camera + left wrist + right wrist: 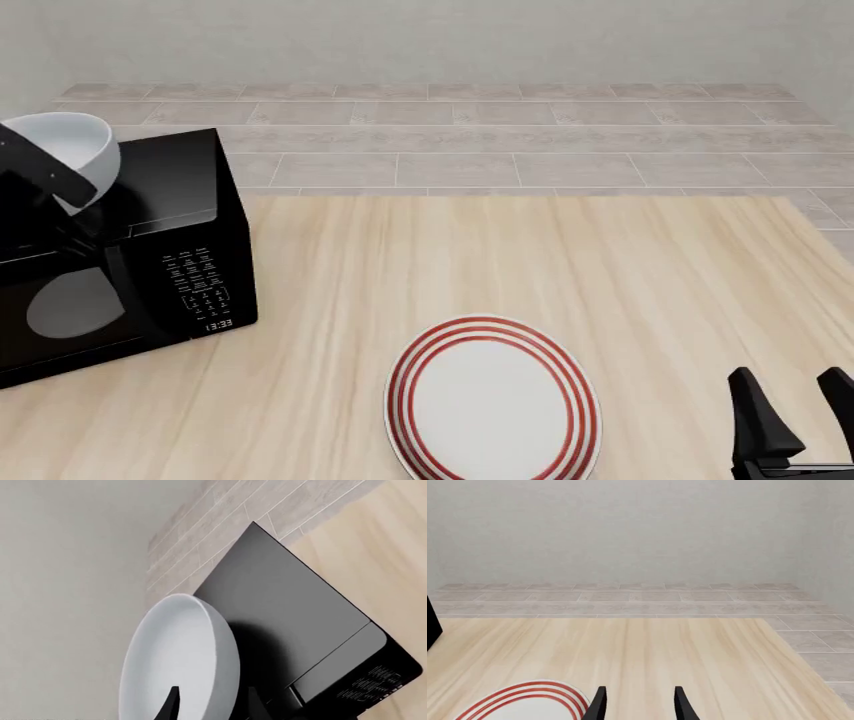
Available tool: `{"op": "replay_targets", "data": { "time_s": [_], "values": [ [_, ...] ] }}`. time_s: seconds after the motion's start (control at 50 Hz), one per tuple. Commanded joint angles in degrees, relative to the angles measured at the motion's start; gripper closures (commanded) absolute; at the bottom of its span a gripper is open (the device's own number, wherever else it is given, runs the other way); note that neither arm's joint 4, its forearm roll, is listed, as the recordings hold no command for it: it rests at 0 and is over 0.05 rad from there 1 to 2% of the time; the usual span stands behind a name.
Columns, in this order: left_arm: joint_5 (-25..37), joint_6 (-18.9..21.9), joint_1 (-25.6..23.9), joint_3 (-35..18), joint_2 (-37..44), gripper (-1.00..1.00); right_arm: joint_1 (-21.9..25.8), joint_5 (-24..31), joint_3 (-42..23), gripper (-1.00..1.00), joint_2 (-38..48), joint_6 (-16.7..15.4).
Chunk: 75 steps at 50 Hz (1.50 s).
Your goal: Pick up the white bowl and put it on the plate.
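Through my left wrist camera, my left end effector (210,705) was clamped on the rim of the white bowl (177,655), one finger inside the wall and one outside. The bowl looked rigid, glossy and likely slick, and tilted on edge it probably hung heavily from that single pinch, so I judged the rim the only workable hold. Beyond it lay the flat top of the black microwave (287,615).

From the front, the bowl (74,145) hung raised above the microwave (160,260), far to my left end effector's own side, with the plate (491,402) well apart, lower on the pale wooden counter (561,260). My right end effector (787,420) stood apart and empty just beside the plate.

Through my right wrist camera, the fingers (599,702) were spread, the plate (527,700) nearby, with tiled floor (627,600) and a plain wall beyond.
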Motion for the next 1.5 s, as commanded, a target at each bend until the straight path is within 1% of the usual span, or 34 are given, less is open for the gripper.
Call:
{"op": "replay_targets", "data": {
  "time_s": [0.02,0.26,0.28,0.46,0.62,0.76,0.8,0.86,0.96,1.0,1.1,1.14,1.16,1.28,1.32,1.5],
  "values": [
    [-1.2,-0.8,0.6,0.7,1.2,-1.00,-0.1,0.1,0.0,-1.00,0.0,-0.1],
    [-0.9,-0.7,0.0,1.2,0.7,-1.00,-0.1,0.1,0.0,-1.00,0.0,-0.1],
    [-0.9,-0.8,-0.2,1.4,0.5,1.00,-0.1,0.1,0.0,-1.00,0.0,-0.1],
    [-0.4,-0.3,-0.4,1.9,-0.5,1.00,-0.2,0.1,0.0,-1.00,0.0,-0.1],
    [0.6,0.2,0.2,1.2,-1.4,1.00,-0.1,0.1,0.0,-1.00,0.0,-0.1],
    [3.3,0.7,0.0,0.5,-4.4,1.00,-0.1,0.1,0.0,-1.00,0.0,-0.1],
    [4.8,0.2,0.2,-0.5,-5.4,1.00,-0.1,0.1,0.0,-1.00,0.0,-0.1],
    [5.3,0.6,0.1,-0.1,-6.5,1.00,-0.1,0.1,0.0,-1.00,0.0,-0.1],
    [9.0,0.2,-0.6,-0.3,-9.6,1.00,-0.1,0.1,0.0,-1.00,0.0,-0.1],
    [10.3,-0.5,-1.0,-1.0,-10.7,1.00,-0.1,0.1,0.0,-1.00,0.0,-0.1],
    [12.5,-0.6,-2.7,-0.3,-13.7,1.00,-0.1,0.1,0.0,-1.00,0.0,-0.1],
    [14.7,-2.3,-4.4,-1.0,-15.0,1.00,-0.1,0.1,0.0,-1.00,0.0,-0.1],
    [15.2,-1.8,-4.4,-1.3,-15.7,1.00,-0.1,0.1,0.0,-1.00,0.0,-0.1],
    [17.2,-2.3,-6.2,-1.5,-17.8,1.00,-0.1,0.1,0.0,-1.00,0.0,-0.1],
    [18.9,-2.4,-8.2,-1.1,-19.8,1.00,-0.1,0.1,0.0,-1.00,0.0,-0.1],
    [23.2,-3.0,-12.5,-2.0,-23.6,1.00,-0.1,0.1,0.0,-1.00,0.0,-0.1]
  ]
}}
